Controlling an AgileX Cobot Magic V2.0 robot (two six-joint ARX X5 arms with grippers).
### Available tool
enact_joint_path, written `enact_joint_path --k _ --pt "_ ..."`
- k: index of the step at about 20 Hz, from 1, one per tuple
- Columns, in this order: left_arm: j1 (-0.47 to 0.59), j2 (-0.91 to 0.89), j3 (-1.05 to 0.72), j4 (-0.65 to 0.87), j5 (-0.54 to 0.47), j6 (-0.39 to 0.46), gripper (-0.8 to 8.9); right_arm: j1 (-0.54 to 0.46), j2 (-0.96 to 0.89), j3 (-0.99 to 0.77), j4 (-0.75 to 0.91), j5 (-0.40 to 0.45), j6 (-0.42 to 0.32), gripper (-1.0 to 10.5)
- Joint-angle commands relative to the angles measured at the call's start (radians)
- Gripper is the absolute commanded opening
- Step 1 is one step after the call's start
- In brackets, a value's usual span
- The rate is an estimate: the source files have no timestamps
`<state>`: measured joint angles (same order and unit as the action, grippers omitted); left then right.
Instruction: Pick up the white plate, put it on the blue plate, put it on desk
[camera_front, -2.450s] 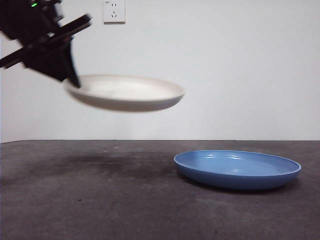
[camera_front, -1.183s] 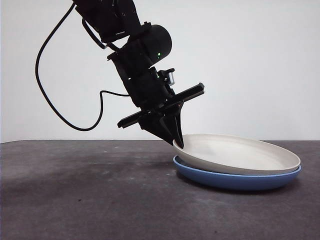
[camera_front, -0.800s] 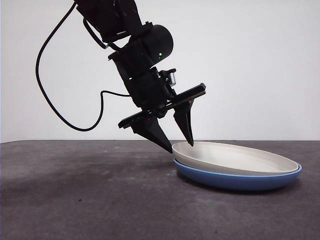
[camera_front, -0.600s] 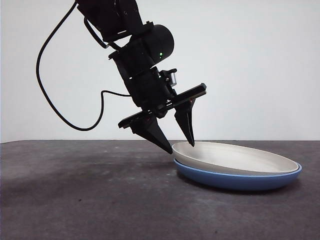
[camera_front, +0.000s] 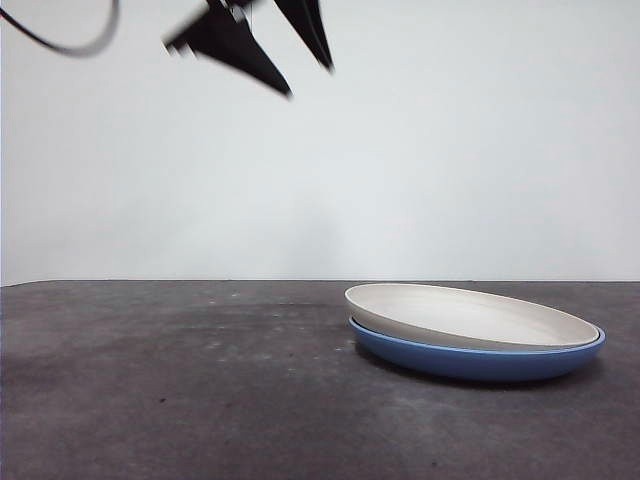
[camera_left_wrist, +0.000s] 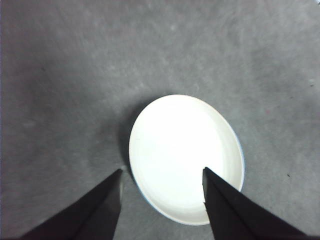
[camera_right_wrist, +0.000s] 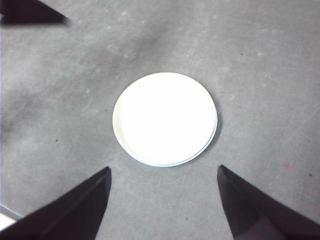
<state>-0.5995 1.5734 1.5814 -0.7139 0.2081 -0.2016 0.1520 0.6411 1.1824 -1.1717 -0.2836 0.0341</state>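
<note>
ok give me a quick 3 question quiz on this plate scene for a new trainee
1. True or false: the white plate lies on the blue plate.
2. Multiple choice: the left gripper is
A. clamped on the white plate's rim
B. open, high above the desk, holding nothing
C. resting on the desk
3. Fill in: in the right wrist view, the right gripper stands ____ with the plates far below.

Key: 1 true; 2 B; 3 open

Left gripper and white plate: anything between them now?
Nothing. In the front view only blank wall separates the open left gripper from the white plate, which rests on the blue plate.
</note>
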Motion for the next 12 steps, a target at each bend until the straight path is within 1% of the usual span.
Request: enact_joint_path --k 1,4,7,8,10,12 --pt "0.01 -0.079 0.02 -0.028 -0.001 0.051 2.58 0.004 0.005 -0.005 0.006 0.004 0.01 3.4" --pt "0.035 -0.194 -0.022 -0.057 -0.001 0.07 2.58 0.004 0.005 -0.04 0.018 0.004 0.01 3.4" --pt "0.051 -0.308 -0.138 -0.074 0.011 0.085 2.58 0.004 0.005 -0.085 0.02 0.004 0.01 3.4" --pt "0.052 -0.346 -0.19 -0.073 0.04 0.088 2.57 0.004 0.005 -0.1 0.021 0.003 0.01 3.4" --pt "0.052 -0.423 -0.303 -0.072 0.153 0.097 2.57 0.004 0.005 -0.13 0.024 0.003 0.01 3.4" --pt "0.049 -0.48 -0.402 -0.075 0.237 0.111 2.56 0.004 0.005 -0.151 0.027 -0.001 0.01 3.4"
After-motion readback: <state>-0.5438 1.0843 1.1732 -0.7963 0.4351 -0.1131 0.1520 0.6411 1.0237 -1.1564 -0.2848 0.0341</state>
